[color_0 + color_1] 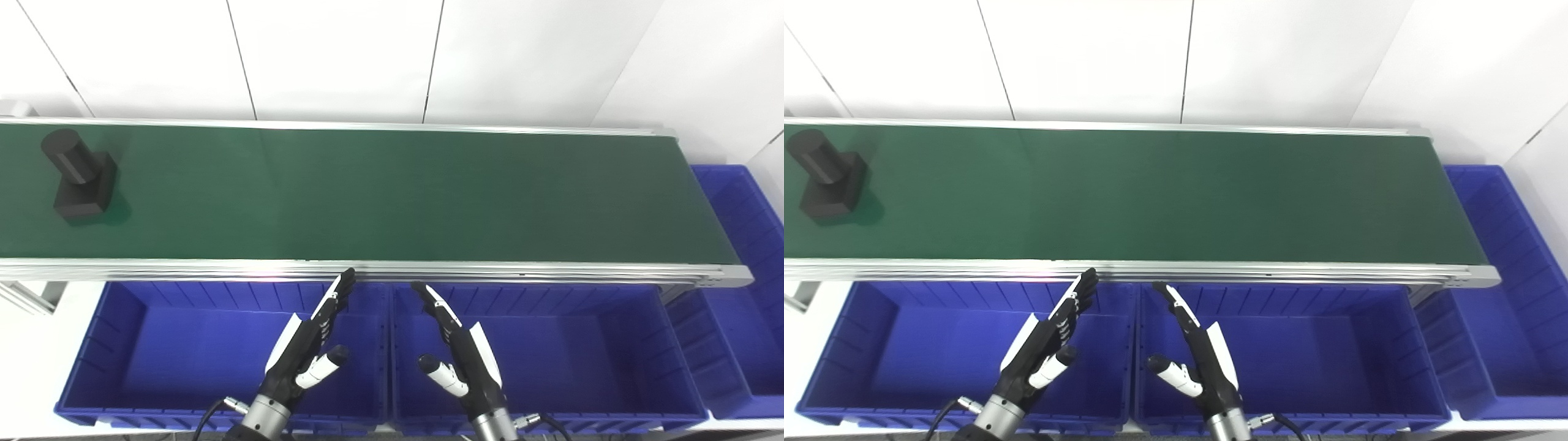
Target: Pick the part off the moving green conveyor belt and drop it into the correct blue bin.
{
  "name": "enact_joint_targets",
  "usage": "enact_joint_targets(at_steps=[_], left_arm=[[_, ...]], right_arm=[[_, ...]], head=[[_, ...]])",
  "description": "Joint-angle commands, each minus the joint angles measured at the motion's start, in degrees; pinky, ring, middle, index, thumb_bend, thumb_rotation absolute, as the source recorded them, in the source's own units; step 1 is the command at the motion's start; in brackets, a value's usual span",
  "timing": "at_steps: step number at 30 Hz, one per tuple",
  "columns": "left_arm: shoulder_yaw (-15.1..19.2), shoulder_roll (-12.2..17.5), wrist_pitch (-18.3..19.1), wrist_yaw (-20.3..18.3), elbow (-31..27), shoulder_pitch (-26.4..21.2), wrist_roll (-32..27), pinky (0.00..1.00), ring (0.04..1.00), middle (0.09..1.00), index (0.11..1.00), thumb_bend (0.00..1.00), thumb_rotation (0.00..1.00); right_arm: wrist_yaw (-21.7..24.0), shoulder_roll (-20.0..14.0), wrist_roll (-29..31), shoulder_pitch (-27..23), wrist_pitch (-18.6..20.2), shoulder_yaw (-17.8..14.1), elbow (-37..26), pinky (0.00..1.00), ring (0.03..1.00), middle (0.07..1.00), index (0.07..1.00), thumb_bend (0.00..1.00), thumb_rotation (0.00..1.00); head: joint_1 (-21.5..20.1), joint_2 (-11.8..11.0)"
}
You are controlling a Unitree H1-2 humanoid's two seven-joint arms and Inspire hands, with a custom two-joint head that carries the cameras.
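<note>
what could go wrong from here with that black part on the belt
The black part sits at the far left of the green belt, far from both open hands, left hand and right hand, so a mistimed reach may miss it. Its tall cylinder on a square base could tip. It might drop into the wrong blue bin.

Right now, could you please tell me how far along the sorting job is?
Nothing looks done: the blue bins I can see into look empty. Nothing is in hand; the left hand and right hand are open, waiting over them. The black part sits at the belt's far left, unpicked.
</note>
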Motion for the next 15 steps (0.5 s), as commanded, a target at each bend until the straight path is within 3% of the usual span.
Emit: enact_joint_targets(at_steps=[1,7,10,15], left_arm=[[-1.1,0.4,-2.0,1.9,-0.2,-0.7,1.2,1.00,1.000,1.000,1.000,0.91,0.91],[-4.6,0.6,-2.0,6.7,2.9,-1.9,2.8,1.00,1.000,1.000,1.000,0.93,0.90],[-6.3,0.8,-2.0,8.5,4.8,-2.7,2.8,1.00,1.000,1.000,1.000,0.91,0.88],[-8.9,1.1,-2.0,11.7,7.4,-4.1,3.6,0.99,1.000,1.000,0.991,0.93,0.87]], right_arm=[[-0.1,-0.1,1.2,-0.4,-2.5,0.4,-0.3,0.96,0.959,0.958,0.933,0.89,0.95],[-0.2,-1.7,2.8,-0.9,-2.5,0.8,1.9,0.95,0.963,0.971,0.939,0.90,0.96],[-0.8,-2.4,3.4,-1.5,-2.5,1.2,3.7,0.95,0.965,0.973,0.935,0.91,0.96],[-2.6,-3.5,2.8,-2.3,-2.5,2.2,5.6,0.98,0.973,0.973,0.939,0.91,0.99]], head=[[2.0,-1.1],[6.6,-5.4],[9.2,-8.9],[12.1,-12.0]])
